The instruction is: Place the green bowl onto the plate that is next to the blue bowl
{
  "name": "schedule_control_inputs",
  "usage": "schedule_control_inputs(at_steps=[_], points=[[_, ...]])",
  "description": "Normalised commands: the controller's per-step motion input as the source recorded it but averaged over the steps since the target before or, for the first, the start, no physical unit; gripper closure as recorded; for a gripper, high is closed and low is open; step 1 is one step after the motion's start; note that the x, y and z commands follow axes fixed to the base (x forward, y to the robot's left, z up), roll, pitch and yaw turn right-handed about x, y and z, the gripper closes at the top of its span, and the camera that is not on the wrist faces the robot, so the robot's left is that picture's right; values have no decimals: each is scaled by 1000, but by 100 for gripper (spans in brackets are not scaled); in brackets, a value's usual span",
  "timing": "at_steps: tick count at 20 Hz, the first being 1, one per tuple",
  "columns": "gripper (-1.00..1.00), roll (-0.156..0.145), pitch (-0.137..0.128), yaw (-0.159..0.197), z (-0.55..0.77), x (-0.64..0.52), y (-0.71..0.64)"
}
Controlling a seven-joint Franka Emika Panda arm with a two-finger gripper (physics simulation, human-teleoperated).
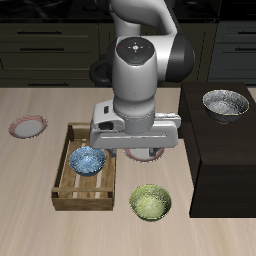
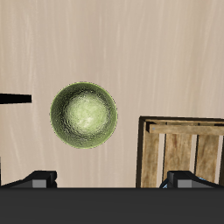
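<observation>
The green bowl (image 1: pixel 150 202) stands upright on the table near the front edge, beside the wooden tray; the wrist view shows it (image 2: pixel 83 115) from above with its pale mottled inside. The blue bowl (image 1: pixel 87 160) sits inside the wooden tray (image 1: pixel 70 190). A pink-rimmed plate (image 1: pixel 150 157) lies beside the tray, mostly hidden under my hand. My gripper (image 1: pixel 137 148) hovers above the table, farther back than the green bowl. In the wrist view the gripper (image 2: pixel 112 179) is open wide and empty, clear of the bowl.
A second pink-rimmed plate (image 1: pixel 27 127) lies on the far side of the tray from the green bowl. A silvery-grey bowl (image 1: pixel 224 105) stands on a tall dark box (image 1: pixel 225 160) close beside the green bowl. The tray's corner (image 2: pixel 179 153) shows in the wrist view.
</observation>
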Motion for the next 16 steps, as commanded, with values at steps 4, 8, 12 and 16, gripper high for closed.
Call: schedule_control_inputs(at_steps=[4, 8, 12, 16], points=[[-100, 1, 38, 10, -310, 122, 56], [-100, 13, 28, 14, -214, 69, 38], [-100, 8, -2, 43, -173, 78, 118], [-100, 18, -1, 29, -108, 74, 116]])
